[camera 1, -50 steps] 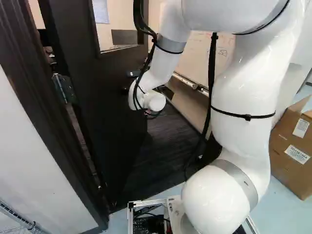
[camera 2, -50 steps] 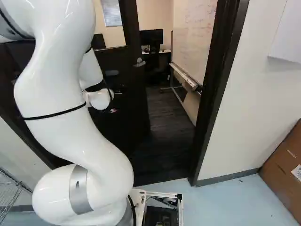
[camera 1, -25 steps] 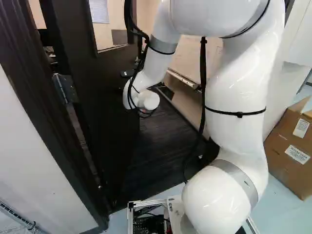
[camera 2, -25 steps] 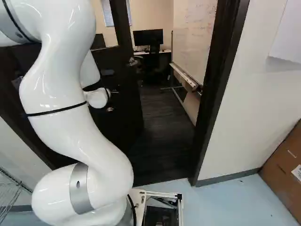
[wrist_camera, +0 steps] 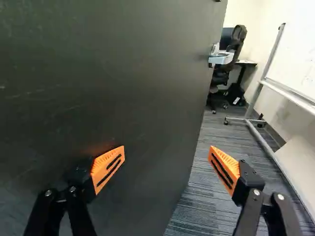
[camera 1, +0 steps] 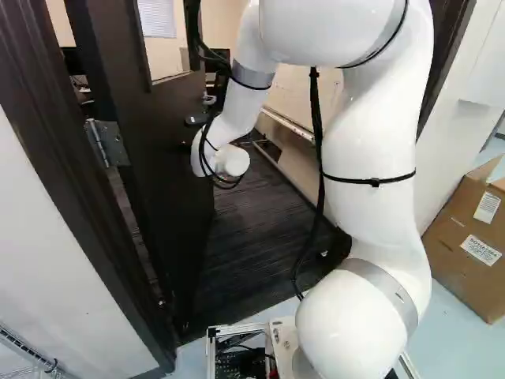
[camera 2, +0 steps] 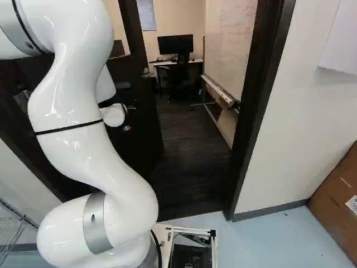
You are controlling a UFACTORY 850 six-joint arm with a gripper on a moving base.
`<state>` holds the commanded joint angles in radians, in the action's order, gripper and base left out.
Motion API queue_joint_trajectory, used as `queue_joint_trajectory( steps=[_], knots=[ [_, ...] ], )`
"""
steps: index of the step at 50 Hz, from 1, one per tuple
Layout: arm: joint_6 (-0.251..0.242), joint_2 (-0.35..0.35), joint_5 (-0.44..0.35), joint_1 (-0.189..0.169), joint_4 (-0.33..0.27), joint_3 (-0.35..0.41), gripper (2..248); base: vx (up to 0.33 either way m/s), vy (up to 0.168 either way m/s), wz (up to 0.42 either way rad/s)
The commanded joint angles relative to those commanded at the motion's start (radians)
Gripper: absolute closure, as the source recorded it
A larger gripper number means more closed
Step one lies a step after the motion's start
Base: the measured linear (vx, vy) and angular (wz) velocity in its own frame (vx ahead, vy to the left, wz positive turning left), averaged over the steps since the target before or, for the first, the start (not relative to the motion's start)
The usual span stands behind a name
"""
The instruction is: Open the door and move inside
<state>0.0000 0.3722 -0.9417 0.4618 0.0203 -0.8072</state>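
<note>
"Step? Gripper?"
"I'd call it the door-opening push. Gripper (wrist_camera: 167,151) released, fingers wide apart, one right by the door (wrist_camera: 123,83); can't tell if it touches. Nothing gripped, lever handle (wrist_camera: 221,58) out ahead."
"Door where?"
"Angled into the room, hinge side at the left of the left base view. Base (camera 2: 164,234) is just short of the doorway, not inside."
"Next?"
"I'd push it wider, then drive in, keeping my arm (camera 2: 83,151) off the door frame (camera 2: 259,106)."
</note>
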Motion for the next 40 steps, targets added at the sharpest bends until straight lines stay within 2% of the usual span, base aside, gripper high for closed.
queue_joint_trajectory(
  steps=[20, 40],
  knots=[
    [0.000, 0.036, -0.003, 0.026, -0.054, -0.044, 3, 0.000, 0.000, 0.000],
    [0.000, 0.055, -0.023, 0.045, -0.137, -0.068, 3, 0.000, 0.000, 0.000]
  ],
)
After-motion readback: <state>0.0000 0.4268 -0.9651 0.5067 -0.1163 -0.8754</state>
